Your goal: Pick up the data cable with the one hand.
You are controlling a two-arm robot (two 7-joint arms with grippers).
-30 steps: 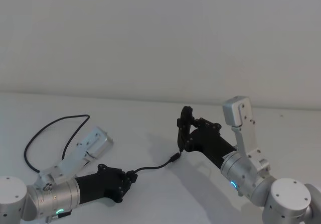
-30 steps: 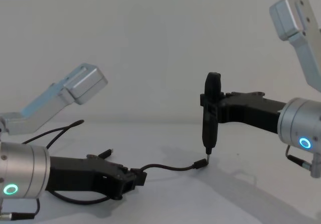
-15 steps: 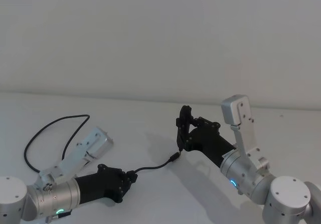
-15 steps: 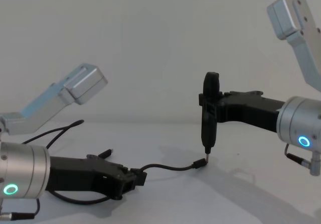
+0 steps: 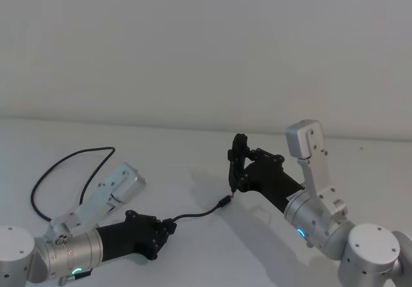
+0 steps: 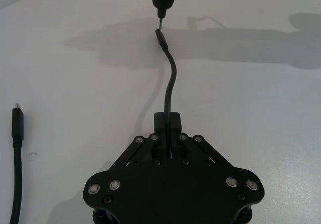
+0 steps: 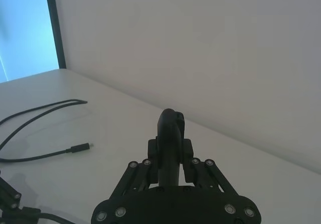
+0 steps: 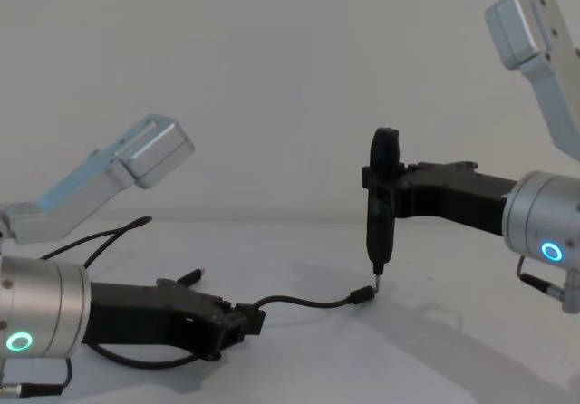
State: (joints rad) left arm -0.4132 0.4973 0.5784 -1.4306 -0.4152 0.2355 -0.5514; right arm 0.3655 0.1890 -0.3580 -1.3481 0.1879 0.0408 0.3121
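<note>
The data cable is thin and black; it loops at the far left of the white table and runs to my left gripper, which is shut on it low over the table. A short stretch leads on to one plug, lying on the table. The other plug lies free beside the left arm. My right gripper is shut on an upright black pen-like tool. The tool's thin metal tip hangs just above the near plug.
The white table runs back to a plain pale wall. In the right wrist view the cable's loop and free plug lie to one side, with a bright blue panel behind. Silver arm links rise at both sides.
The right gripper and its tool drifted slightly left, then back, with the tip staying by the plug. The left gripper and cable have not moved.
</note>
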